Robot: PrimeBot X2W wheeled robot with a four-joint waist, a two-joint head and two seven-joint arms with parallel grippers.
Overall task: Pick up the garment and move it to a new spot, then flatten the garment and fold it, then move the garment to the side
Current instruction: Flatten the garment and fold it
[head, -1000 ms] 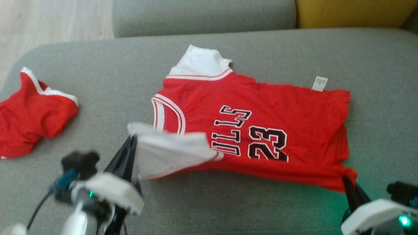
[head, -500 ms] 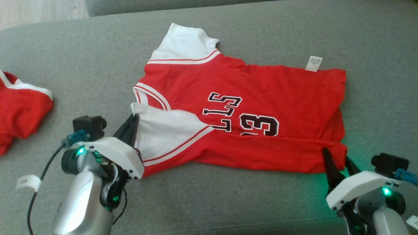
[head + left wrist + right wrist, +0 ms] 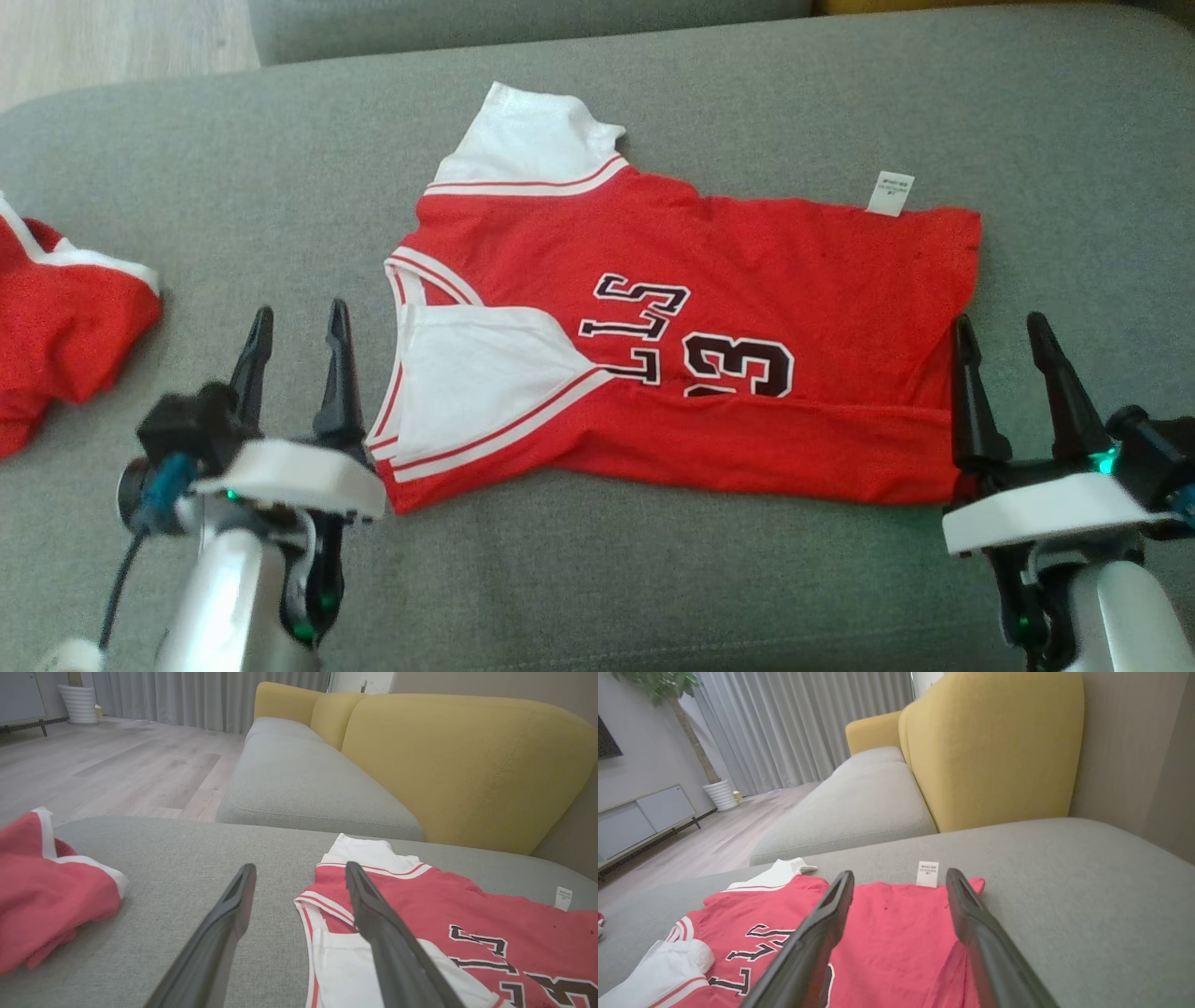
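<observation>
The jersey [image 3: 747, 271], red with white sleeves and black lettering, lay spread across the middle of the grey sofa seat [image 3: 653, 579], its neck end toward the robot's left and its hem toward the right. Its near long edge was turned up over the front in a flat band, covering the lower part of the letters and the number. The near sleeve [image 3: 476, 373] lay folded onto the chest, white with a red-striped border, while the far sleeve [image 3: 532, 140] stuck out flat on the seat beyond. A small white label [image 3: 890, 193] stood out from the far edge near the hem. The left gripper [image 3: 301, 313] stood just beside the neck end, its fingers spread apart and grasping nothing, pointing away from the robot over bare seat. In the left wrist view one finger crossed in front of the collar, and whether it touched the cloth could not be told. The right gripper [image 3: 999, 322] stood at the hem end, its fingers likewise parted and empty, the inner one right at the edge of the hem and the outer one over bare seat. A second red garment [image 3: 65, 327] with white trim lay crumpled well apart at the left edge of the seat. Beyond ran another grey cushion [image 3: 303, 784] with a yellow backrest [image 3: 467, 765], a pale wooden floor [image 3: 117, 765] and grey curtains [image 3: 187, 695].
</observation>
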